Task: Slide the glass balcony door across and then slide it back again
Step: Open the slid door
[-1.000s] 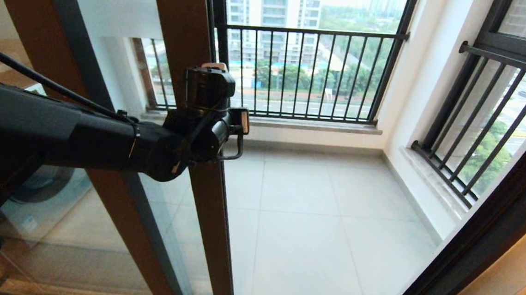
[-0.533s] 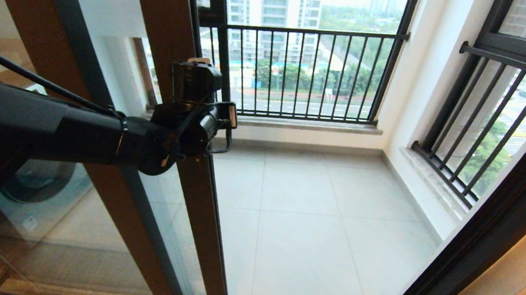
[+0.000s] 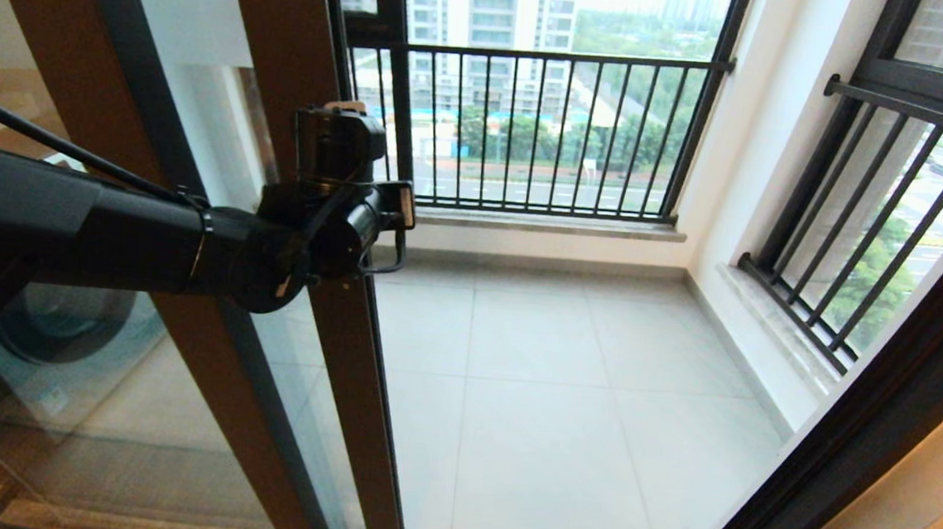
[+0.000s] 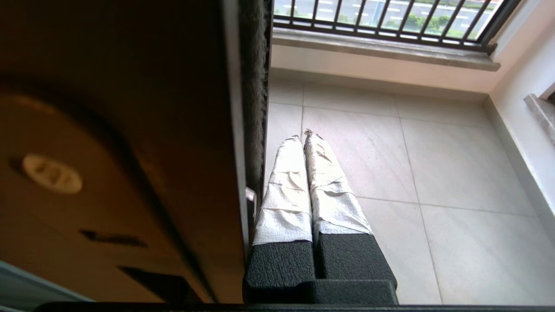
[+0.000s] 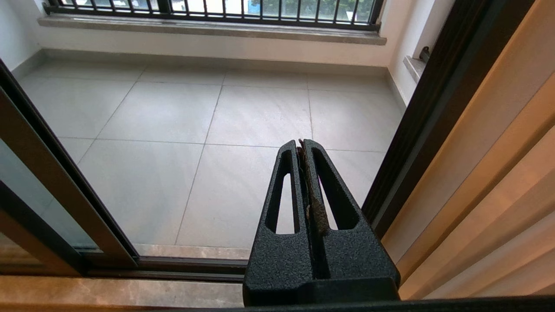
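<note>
A grey-tiled balcony floor [image 3: 561,404] lies open in front of black metal railings [image 3: 547,129]. The brown-framed clear glass balcony door [image 3: 347,388] stands at the opening's left, and the left gripper [image 4: 303,138], paper-wrapped fingers [image 4: 284,190] pressed together holding nothing, rests against the door's leading edge. The right gripper [image 5: 301,145], fingers closed and empty, hangs low by the dark right door jamb [image 5: 425,112].

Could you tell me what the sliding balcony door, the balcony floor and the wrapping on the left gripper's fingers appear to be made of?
The glass balcony door: clear glass with a frosted band, in a smooth brown frame, probably coated metal.
The balcony floor: large pale grey tiles, matte, with thin grout lines.
The left gripper, shut beside the door's edge: fingers wrapped in creased white tape or cloth, over black textured plastic.
</note>
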Available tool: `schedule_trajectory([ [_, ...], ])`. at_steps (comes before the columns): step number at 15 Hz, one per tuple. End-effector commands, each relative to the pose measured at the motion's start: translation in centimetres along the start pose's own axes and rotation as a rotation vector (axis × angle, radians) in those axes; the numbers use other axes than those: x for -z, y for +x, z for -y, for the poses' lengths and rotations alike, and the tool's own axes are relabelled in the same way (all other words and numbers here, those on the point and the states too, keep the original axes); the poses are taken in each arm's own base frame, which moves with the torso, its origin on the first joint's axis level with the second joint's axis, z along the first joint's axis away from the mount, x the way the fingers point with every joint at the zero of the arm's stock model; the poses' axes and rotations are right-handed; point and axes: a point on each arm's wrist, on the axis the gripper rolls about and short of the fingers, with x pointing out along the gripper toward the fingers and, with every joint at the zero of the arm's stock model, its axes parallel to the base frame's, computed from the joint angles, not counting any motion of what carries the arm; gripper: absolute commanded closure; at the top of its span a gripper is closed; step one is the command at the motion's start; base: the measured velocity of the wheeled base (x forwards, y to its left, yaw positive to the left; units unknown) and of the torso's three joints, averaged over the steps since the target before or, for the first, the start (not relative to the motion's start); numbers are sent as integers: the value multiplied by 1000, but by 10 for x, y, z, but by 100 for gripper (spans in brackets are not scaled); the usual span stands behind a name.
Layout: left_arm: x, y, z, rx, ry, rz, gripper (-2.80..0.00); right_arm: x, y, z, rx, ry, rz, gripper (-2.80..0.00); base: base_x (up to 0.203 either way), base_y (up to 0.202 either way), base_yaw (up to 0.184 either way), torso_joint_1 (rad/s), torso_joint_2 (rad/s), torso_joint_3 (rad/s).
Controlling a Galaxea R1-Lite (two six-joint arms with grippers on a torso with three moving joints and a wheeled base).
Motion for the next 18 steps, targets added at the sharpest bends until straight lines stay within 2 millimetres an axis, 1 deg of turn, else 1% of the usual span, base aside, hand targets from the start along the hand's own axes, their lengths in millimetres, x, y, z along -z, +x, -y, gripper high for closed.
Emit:
schedule_trajectory([
  [1,-1,0,-3,-8,-3,2,0,0,0,0,-1,-1,-1,0,0,0,0,0,0,0],
  [5,-3,6,-19,-51,-4,3,0,0,0,0,-1,-1,-1,0,0,0,0,0,0,0],
  [7,-2,4,-26,-62,-1,-5,0,0,0,0,-1,-1,-1,0,0,0,0,0,0,0],
  [9,-1,0,-29,-66,2,-12,0,0,0,0,-1,-1,-1,0,0,0,0,0,0,0],
  [12,-6,-10,-32,-59,-6,9,0,0,0,0,-1,-1,-1,0,0,0,0,0,0,0],
  [15,-3,-11,-33,-60,-3,4,0,0,0,0,-1,-1,-1,0,0,0,0,0,0,0],
  [18,-9,-19,-36,-60,-7,13,0,0,0,0,-1,-1,-1,0,0,0,0,0,0,0],
])
